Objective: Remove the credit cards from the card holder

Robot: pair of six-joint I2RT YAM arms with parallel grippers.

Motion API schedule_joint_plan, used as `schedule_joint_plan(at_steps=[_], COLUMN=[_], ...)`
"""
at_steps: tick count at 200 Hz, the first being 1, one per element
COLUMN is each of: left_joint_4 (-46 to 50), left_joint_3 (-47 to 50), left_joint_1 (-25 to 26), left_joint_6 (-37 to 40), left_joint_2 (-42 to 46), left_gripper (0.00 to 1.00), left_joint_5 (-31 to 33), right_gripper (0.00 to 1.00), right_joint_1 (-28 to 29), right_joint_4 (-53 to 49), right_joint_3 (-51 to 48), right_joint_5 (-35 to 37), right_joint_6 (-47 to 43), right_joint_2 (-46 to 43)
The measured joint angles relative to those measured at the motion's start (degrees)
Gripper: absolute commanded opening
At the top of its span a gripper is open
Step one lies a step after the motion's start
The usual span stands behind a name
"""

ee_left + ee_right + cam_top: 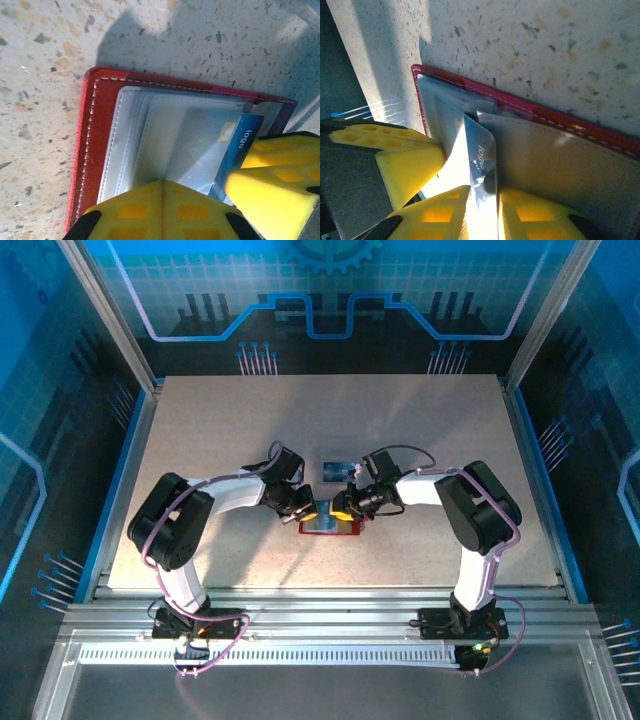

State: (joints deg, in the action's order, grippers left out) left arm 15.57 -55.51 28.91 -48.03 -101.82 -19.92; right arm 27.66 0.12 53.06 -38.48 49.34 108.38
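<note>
Right end effector (482, 202) has its jaws nearly together on the blue card (481, 150), which sticks out of a grey pocket (450, 115) of the card holder (560, 121). Left end effector (161, 200), closed and empty, presses down on the holder's pockets. Treat the card as thin, stiff and slick: you want the pinch well onto its free edge, and the light holder kept pinned. Another card (338, 470) lies on the worktop (200, 440) just beyond the holder.

We count one card holder (330, 532). We find two credit cards: a blue card (245, 140) in it, another card (338, 468) just beyond.
</note>
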Motion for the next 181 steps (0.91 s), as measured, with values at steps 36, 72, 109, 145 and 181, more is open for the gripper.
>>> schedule_joint_plan(at_steps=[36,72,109,145,181], left_joint_4=[-1.0,-1.5,-1.9,-2.2,-2.3], left_joint_3=[0.2,0.6,0.7,0.7,0.5], left_joint_1=[0.0,0.0,-0.1,-0.6,-1.0], left_joint_6=[0.0,0.0,0.0,0.0,0.0], left_joint_2=[-0.2,-0.1,-0.1,-0.1,-0.1], left_gripper=[0.06,0.07,0.07,0.07,0.09], left_joint_5=[-0.3,-0.4,-0.4,-0.5,-0.4], right_gripper=[0.12,0.1,0.09,0.07,0.04], right_joint_1=[-0.3,-0.7,-1.0,-2.6,-4.2], right_joint_4=[0.7,1.5,0.4,-4.3,-10.2], right_joint_3=[-0.4,-1.0,-1.4,-2.6,-3.2], right_joint_5=[-0.7,-1.3,-1.2,0.1,1.5], right_joint_6=[0.7,0.6,-0.2,-3.1,-6.4], right_joint_2=[0.3,0.2,-1.4,-6.0,-9.2])
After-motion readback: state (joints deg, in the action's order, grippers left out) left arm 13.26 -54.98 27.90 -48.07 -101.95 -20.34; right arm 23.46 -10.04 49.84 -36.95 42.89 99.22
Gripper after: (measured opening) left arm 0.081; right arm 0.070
